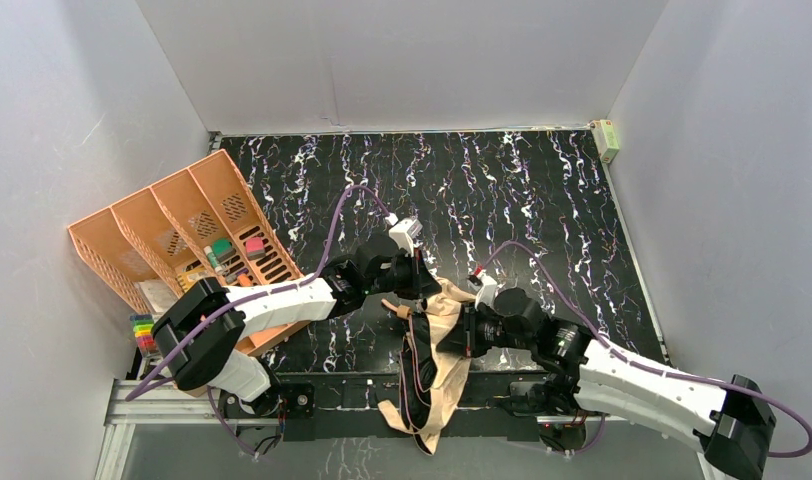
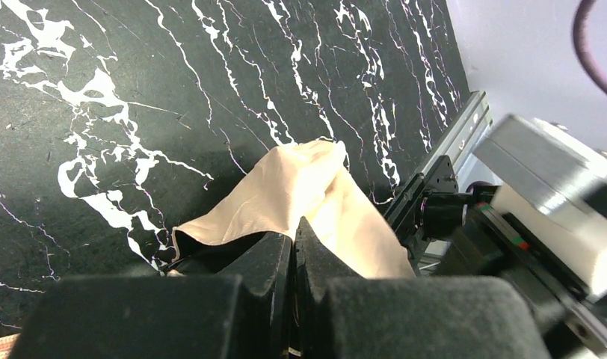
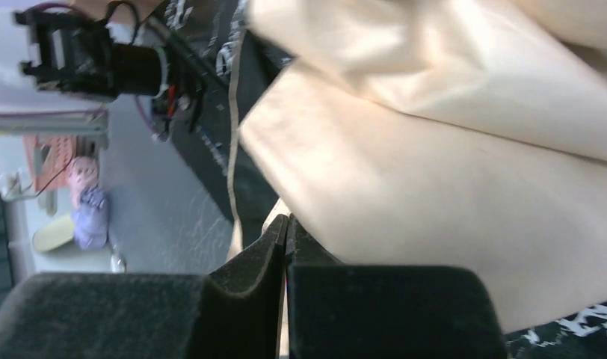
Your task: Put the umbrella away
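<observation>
The umbrella (image 1: 440,360) lies half folded at the near table edge, its tan canopy and black ribs hanging over the rail. My left gripper (image 1: 429,283) sits at the canopy's upper end. In the left wrist view the left gripper (image 2: 294,224) is shut, and the umbrella's tan cloth (image 2: 300,179) runs right into the tips. My right gripper (image 1: 464,330) pinches the canopy's cloth near its middle. In the right wrist view the right gripper (image 3: 286,221) is shut with a thin pale strip of the umbrella's cloth (image 3: 435,187) between the fingers.
An orange desk organizer (image 1: 182,220) with several compartments stands at the left of the table, holding small coloured items. A small green and white box (image 1: 607,138) sits in the far right corner. The metal rail (image 1: 322,410) runs along the near edge.
</observation>
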Controlling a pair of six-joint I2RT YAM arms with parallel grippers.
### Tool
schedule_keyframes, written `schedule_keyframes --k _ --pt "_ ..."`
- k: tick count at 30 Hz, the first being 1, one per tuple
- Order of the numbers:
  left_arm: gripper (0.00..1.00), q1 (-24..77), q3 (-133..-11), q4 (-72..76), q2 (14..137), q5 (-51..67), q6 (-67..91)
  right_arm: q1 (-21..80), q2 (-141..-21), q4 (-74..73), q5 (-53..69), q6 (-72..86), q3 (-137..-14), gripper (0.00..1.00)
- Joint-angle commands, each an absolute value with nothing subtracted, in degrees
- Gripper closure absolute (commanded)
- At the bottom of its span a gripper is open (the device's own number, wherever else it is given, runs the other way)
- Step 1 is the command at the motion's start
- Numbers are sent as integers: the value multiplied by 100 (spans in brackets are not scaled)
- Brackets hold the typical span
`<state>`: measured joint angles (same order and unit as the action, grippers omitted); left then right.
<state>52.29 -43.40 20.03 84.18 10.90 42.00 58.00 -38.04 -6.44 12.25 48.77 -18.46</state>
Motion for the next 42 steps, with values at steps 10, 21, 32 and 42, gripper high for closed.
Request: schedule_keyframes --k 10,21,32,42 --pt "100 5236 -4435 2146 8404 960 4253 5842 -5156 877 -513 5311 -939 93" --pt "100 4969 -5155 2001 8736 1080 4084 5096 -7041 2041 -1470 4888 -1590 95" --pt "100 4966 -4931 1791 8169 1286 4133 4487 -8015 2200 -1010 5156 -1929 95" --pt "100 5449 -3963 2079 7638 1139 4489 4335 -8171 2186 -827 5305 -1962 96"
